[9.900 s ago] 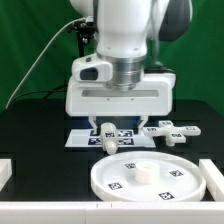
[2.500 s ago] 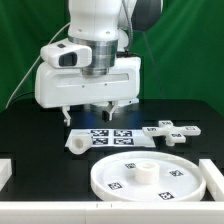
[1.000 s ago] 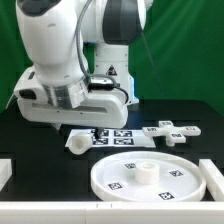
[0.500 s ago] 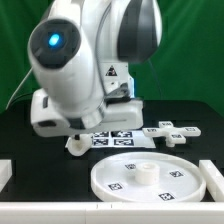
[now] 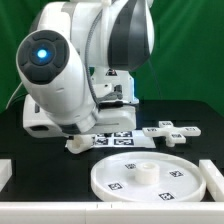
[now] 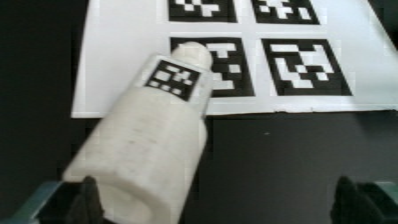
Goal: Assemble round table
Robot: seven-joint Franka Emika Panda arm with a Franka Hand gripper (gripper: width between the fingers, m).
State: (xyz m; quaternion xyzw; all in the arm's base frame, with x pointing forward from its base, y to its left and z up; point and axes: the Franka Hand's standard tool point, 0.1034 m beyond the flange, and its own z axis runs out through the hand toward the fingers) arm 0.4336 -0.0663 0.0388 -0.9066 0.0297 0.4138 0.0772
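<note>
We see the gripper (image 6: 221, 203) spread wide, gripping nothing, one finger (image 6: 79, 201) just beside the near end of the leg (image 6: 153, 140). The leg lies on its side on the black table (image 6: 302, 150), its tagged end over a corner of the marker board (image 6: 111, 60). The disc (image 5: 152, 190) sits near, apart from it, the foot (image 5: 170, 131) beyond the disc

You're seeing the arm (image 5: 70, 70) leaning low over the leg (image 5: 76, 146) lying beside the marker board (image 5: 118, 139); disc (image 5: 110, 172) is sitting in front, foot (image 5: 172, 131) lying on the exterior view's right.
</note>
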